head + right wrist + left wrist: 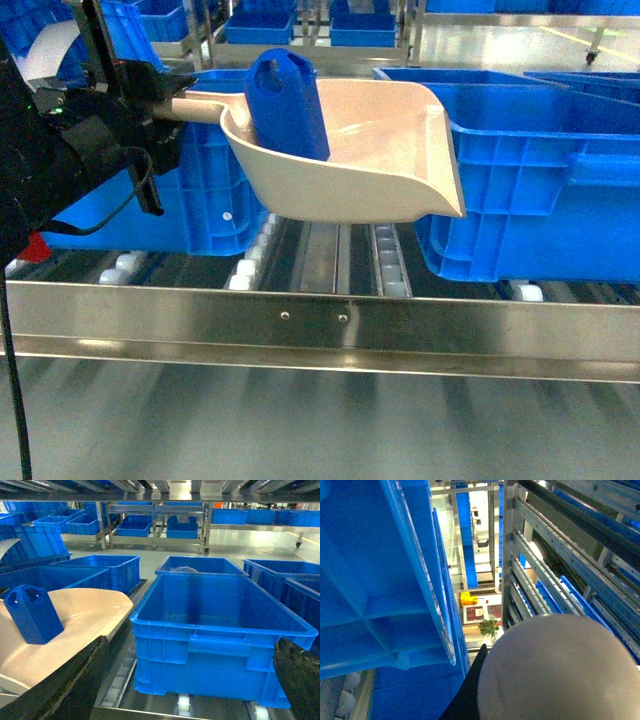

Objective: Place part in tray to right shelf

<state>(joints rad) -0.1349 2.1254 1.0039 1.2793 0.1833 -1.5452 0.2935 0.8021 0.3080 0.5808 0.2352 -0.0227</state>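
Now, starting at the left edge of the shelf, the left tool is clamped on the straight handle of the tray, holding the whole scoop in the air above the roller lanes, just behind the front rail. I judge that grip from the head view; the tool's own camera shows only the rounded back of the scoop and the side of a crate, so the jaws themselves are hidden.

Moving to the middle, the part is riding inside the scoop, standing against its back wall with the handle loop up. The scoop's flat lip points right, hanging beside the near left corner of the big blue crate, close but apparently not touching.

On the right, the right tool hangs before that crate, its two dark fingers spread wide, gripping nothing.

So the carry is in hand and the drop is not yet done. My read: the next move calls for lifting the scoop up and to the left, away from the crate, then closing the right tool, likely to take the part.
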